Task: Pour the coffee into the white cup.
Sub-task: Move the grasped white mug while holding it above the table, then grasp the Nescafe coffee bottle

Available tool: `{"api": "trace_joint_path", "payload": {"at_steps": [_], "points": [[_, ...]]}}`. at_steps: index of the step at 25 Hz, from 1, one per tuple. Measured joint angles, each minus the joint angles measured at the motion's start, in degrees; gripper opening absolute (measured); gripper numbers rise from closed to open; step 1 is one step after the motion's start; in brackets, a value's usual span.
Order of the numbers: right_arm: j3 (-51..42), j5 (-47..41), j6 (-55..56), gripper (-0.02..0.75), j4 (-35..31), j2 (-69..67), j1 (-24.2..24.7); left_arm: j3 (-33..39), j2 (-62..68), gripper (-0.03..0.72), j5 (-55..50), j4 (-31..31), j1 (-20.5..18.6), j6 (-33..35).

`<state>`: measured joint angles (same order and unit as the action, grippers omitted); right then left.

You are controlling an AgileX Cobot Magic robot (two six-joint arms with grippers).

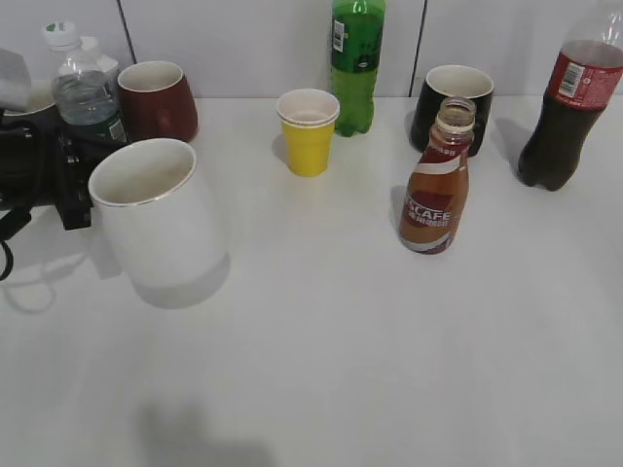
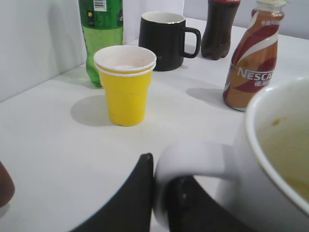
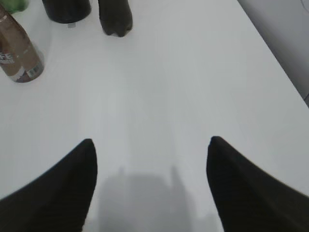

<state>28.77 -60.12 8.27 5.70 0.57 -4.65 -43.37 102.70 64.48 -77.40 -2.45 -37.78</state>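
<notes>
The white cup (image 1: 161, 219) is held above the table left of centre, leaning slightly, with a shadow under its base. My left gripper (image 1: 80, 199) is shut on its side handle, one finger outside the loop and one inside, as the left wrist view (image 2: 161, 171) shows close up. The cup's (image 2: 280, 145) inside looks faintly yellowish there. The coffee (image 1: 435, 190) stands upright right of centre with its neck uncapped; it also shows in the left wrist view (image 2: 251, 63) and the right wrist view (image 3: 19, 53). My right gripper (image 3: 149, 150) is open and empty above bare table, out of the exterior view.
A yellow paper cup (image 1: 308, 131) and a green bottle (image 1: 355, 58) stand at the back centre. A dark mug (image 1: 450, 102) and a cola bottle (image 1: 569, 107) stand at the back right. A red-brown mug (image 1: 156, 97) and a water bottle (image 1: 83, 88) stand at the back left.
</notes>
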Motion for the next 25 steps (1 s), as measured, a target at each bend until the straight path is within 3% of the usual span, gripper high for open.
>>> {"api": "trace_joint_path", "payload": {"at_steps": [3, 6, 17, 21, 25], "points": [[0.60, 1.68, -0.06, 0.552, 0.20, -0.43, 0.00, 0.00, 0.00, 0.045, 0.00, -0.05, 0.00, 0.00], [2.10, 10.23, -1.73, 0.552, 0.50, -4.47, 0.00, 0.00, 0.00, 0.045, 0.05, -0.05, 0.00, 0.00], [2.05, 57.76, -4.47, 0.552, 0.33, -35.19, -0.39, 0.00, 0.00, 0.045, 1.03, -0.05, 0.00, 0.00], [-3.68, 76.75, -4.47, 0.552, 1.59, -45.49, -2.98, 0.00, 0.00, 0.045, 1.08, -0.05, 0.00, 0.00], [-10.24, 86.43, -4.47, 0.552, 4.05, -54.96, -6.96, 0.00, 0.00, 0.045, 1.08, -0.05, 0.00, 0.00]]}}
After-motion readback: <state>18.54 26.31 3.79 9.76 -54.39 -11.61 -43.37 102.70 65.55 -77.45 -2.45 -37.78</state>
